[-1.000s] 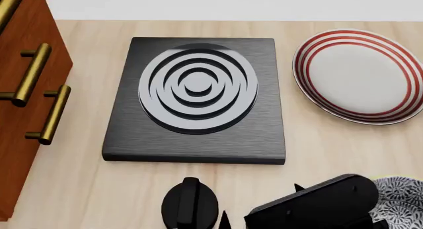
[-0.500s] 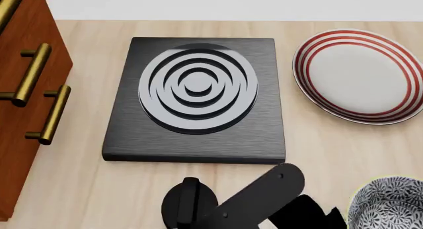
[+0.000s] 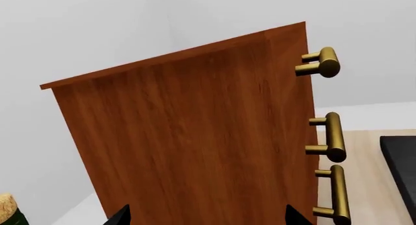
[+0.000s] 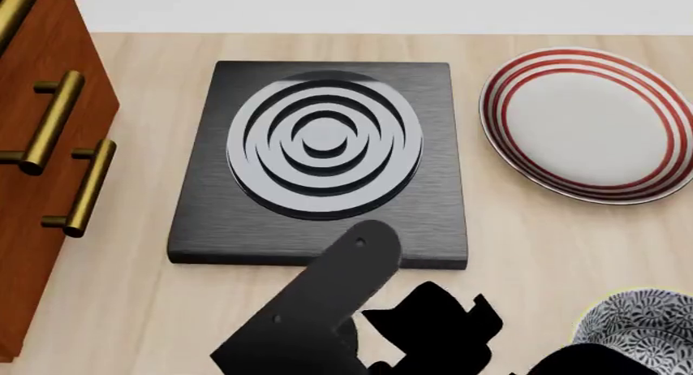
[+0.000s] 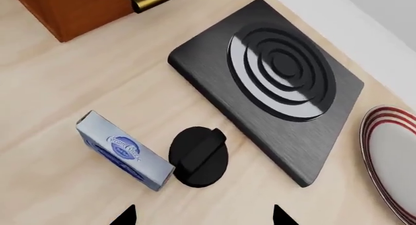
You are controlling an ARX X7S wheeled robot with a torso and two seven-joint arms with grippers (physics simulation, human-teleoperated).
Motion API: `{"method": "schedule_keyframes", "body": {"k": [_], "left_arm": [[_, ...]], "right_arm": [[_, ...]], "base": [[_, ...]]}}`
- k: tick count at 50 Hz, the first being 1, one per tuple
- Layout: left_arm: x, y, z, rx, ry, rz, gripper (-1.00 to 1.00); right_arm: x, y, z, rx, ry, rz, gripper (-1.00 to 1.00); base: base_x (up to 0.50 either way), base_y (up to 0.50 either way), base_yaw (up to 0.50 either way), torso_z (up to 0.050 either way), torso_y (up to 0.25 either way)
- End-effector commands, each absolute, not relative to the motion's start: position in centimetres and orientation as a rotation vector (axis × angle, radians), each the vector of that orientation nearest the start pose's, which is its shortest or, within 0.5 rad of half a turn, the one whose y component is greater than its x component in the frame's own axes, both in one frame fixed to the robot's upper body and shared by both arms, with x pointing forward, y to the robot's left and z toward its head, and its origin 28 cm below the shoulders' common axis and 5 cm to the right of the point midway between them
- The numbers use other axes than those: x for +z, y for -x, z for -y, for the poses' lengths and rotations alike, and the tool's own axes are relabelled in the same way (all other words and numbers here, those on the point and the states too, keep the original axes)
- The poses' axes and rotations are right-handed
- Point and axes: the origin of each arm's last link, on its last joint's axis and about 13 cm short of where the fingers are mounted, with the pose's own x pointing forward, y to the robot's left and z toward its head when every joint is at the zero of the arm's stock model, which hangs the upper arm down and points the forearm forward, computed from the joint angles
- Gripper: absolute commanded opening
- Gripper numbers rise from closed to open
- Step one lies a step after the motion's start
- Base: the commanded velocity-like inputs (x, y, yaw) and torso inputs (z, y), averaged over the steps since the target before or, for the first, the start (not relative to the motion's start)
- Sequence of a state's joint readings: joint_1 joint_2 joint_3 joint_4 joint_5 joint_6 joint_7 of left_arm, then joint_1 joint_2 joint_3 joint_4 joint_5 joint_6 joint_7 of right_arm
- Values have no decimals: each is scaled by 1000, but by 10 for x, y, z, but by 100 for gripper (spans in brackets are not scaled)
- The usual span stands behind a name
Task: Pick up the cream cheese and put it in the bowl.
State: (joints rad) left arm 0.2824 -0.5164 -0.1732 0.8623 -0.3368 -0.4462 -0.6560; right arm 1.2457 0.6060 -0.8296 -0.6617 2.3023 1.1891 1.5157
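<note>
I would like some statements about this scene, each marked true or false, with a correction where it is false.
1. The light blue cream cheese box stands on the wooden counter beside the black round knob. True.
2. The white plate with red rings holds the box. False: nothing lies on it.
3. The right gripper grips the box. False: its fingertips are apart, clear of the box.
4. The black stove plate lies between the brown cabinet and the plate. True.

Pale wood counter (image 4: 130, 310), brown cabinet (image 3: 195, 137), white wall (image 3: 85, 30)
</note>
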Motion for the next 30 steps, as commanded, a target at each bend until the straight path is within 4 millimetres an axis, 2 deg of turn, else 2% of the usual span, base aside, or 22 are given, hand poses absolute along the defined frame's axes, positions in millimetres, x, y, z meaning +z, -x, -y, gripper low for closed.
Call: {"method": "schedule_keyframes", "body": {"k": [1, 7, 12, 30], "left_arm": [[137, -138, -278, 464, -195, 204, 100], [136, -139, -278, 464, -197, 207, 100], [123, -139, -278, 462, -199, 204, 100], [125, -138, -277, 461, -204, 202, 100]], "right_arm": [[261, -158, 59, 571, 596, -397, 100], [255, -162, 52, 606, 602, -408, 100], [245, -165, 45, 631, 619, -426, 100], [239, -170, 32, 683, 652, -425, 100]], "base": [[0, 0, 0, 0, 0], [0, 0, 0, 0, 0], [0, 0, 0, 0, 0], [0, 0, 0, 0, 0]]}}
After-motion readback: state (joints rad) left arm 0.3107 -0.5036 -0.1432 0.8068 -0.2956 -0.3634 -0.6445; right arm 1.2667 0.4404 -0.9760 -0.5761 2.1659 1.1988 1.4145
